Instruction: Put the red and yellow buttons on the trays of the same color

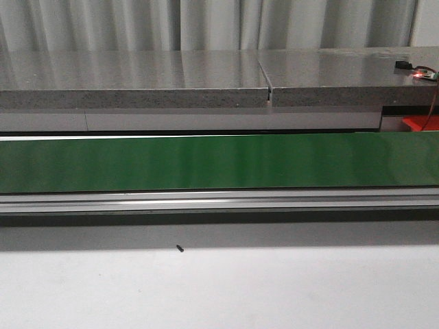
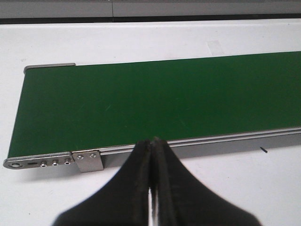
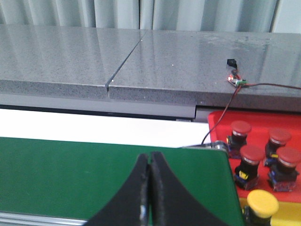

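Red buttons show only in the right wrist view: four with black bases stand close together on a red tray just past the end of the green belt, and one yellow button sits beside them on a yellow surface. There the right gripper hangs over the belt with its fingers pressed together, holding nothing. The front view shows the belt's long middle stretch bare, a corner of the red tray at its right end, a grey counter behind, and neither arm. The left wrist view shows the belt's other end with its metal bracket; the left gripper hangs at the belt's near edge, fingers together and empty.
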`<state>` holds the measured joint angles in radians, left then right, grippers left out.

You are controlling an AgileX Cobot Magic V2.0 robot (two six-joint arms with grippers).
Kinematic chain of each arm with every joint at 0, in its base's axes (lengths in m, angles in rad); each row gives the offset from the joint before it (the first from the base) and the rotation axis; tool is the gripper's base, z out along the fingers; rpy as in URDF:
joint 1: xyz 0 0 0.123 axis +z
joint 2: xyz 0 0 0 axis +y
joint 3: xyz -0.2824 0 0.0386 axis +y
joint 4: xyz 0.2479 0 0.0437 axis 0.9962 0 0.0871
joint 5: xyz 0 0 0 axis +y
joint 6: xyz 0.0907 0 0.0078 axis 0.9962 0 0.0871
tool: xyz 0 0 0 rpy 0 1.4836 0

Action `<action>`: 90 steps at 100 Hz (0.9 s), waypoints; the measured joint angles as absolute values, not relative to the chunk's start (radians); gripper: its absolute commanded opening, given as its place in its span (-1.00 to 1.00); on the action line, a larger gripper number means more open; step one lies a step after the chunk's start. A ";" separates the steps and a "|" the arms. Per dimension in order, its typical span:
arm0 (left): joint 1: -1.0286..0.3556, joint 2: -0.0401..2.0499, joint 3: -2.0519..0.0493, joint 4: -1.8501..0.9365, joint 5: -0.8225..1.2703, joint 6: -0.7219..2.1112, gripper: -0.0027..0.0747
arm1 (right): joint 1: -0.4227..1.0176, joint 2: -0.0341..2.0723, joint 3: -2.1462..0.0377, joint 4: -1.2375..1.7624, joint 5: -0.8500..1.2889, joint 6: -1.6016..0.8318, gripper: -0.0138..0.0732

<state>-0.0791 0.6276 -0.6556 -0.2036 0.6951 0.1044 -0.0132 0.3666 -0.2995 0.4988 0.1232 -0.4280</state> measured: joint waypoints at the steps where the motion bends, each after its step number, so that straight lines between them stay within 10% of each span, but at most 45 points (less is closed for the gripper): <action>1: -0.079 0.628 -0.656 -0.204 0.695 0.104 -0.98 | -0.013 0.363 -0.296 0.499 0.119 -0.428 -0.84; 49: -0.079 0.628 -0.656 -0.204 0.695 0.104 -0.98 | -0.013 0.158 -0.151 0.483 0.036 -0.405 -0.84; 90: -0.079 0.628 -0.656 -0.204 0.695 0.104 -0.98 | -0.053 0.082 0.002 -0.040 -0.075 0.133 -0.84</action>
<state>-0.0791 0.6276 -0.6556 -0.2036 0.6951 0.1044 -0.0525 0.0824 0.0020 -0.0401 -0.0750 0.1327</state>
